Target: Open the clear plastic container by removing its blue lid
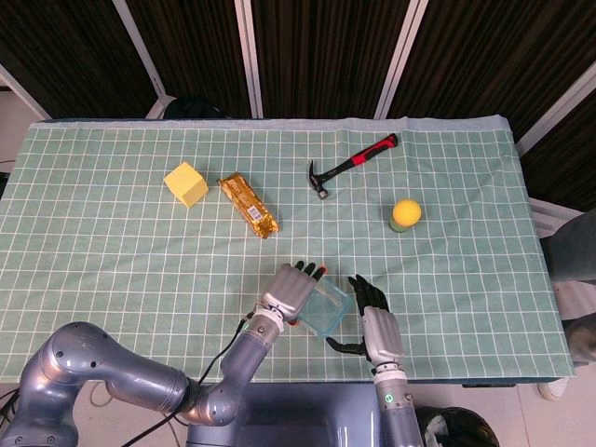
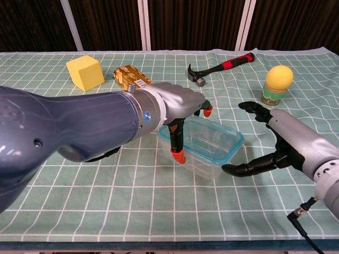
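The clear plastic container (image 2: pixel 212 144) with its blue lid rim (image 1: pixel 328 309) sits near the table's front edge, lid in place. My left hand (image 2: pixel 177 108) grips the container's left end, its thumb down the near wall and its fingers over the far side; in the head view the left hand (image 1: pixel 291 291) covers that end. My right hand (image 2: pixel 278 145) is spread wide just right of the container, its thumb tip close to the near right corner and its fingers (image 2: pixel 253 108) arched beyond the right end. It holds nothing. The head view shows the right hand (image 1: pixel 374 321) beside the box.
A yellow cube (image 1: pixel 186 183) and a gold packet (image 1: pixel 249 205) lie at the back left. A red-handled hammer (image 1: pixel 352 165) lies at the back centre. A yellow ball on a green cup (image 1: pixel 405 215) stands to the right. The table's front edge (image 2: pixel 169 244) is close behind the hands.
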Controlling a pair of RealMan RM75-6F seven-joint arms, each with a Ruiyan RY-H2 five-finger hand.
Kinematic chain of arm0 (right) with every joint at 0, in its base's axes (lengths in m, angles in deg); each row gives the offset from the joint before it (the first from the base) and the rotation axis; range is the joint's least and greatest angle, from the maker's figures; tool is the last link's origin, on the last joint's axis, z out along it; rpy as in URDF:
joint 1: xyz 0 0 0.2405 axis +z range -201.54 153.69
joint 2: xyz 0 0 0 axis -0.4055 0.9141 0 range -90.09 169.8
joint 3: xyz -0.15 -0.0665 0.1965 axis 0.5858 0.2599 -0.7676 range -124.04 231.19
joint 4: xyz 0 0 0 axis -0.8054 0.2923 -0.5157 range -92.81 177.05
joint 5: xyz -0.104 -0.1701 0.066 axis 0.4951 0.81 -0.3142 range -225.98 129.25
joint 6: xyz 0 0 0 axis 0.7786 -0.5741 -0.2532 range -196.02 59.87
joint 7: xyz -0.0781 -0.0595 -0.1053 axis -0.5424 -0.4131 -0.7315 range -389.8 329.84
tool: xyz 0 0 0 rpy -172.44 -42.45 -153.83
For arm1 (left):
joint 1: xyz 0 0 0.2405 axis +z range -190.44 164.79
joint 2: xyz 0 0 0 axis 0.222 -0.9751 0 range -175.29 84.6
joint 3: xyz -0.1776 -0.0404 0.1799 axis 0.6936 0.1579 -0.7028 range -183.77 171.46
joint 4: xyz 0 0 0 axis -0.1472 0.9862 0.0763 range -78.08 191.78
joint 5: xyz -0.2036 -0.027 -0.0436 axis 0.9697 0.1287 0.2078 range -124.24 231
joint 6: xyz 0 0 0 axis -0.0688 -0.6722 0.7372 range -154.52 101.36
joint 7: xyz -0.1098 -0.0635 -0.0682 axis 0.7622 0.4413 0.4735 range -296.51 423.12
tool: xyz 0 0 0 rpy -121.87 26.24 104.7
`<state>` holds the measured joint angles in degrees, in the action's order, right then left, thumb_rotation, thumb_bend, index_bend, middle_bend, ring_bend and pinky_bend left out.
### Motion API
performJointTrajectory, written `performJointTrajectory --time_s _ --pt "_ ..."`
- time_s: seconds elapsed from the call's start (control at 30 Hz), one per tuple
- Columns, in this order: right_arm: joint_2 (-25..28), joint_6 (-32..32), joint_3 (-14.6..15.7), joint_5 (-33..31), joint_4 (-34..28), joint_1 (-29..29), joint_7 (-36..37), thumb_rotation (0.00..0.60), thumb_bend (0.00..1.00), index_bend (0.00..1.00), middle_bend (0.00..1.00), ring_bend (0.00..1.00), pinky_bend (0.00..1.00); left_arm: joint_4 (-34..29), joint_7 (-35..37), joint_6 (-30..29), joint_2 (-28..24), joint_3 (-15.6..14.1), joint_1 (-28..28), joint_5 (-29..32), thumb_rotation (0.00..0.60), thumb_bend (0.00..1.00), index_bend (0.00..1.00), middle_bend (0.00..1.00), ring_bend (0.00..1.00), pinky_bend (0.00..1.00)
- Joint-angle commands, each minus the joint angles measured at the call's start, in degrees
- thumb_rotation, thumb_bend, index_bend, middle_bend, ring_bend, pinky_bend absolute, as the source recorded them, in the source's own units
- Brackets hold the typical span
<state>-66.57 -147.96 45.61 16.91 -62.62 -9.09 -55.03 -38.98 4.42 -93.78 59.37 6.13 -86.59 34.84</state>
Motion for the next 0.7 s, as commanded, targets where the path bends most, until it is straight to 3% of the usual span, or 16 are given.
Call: performJointTrajectory --time_s 0.03,0.7 --pt "0.0 0.0 -0.3 -0.3 -0.2 0.0 0.1 0.6 0.24 0.0 0.0 0.0 0.0 0.1 -0.2 0.1 0.2 0.1 0.0 0.1 0.6 0.07 0.15 0.27 0.26 0.44" --pt "-1.1 -0.8 -2.0 0.7 1.6 -0.4 4.9 0.6 0.24 0.0 0.0 0.0 0.0 -0.7 -1.4 1.8 -0.5 0.1 -0.1 0.8 0.6 0.07 0.15 0.27 0.26 0.44"
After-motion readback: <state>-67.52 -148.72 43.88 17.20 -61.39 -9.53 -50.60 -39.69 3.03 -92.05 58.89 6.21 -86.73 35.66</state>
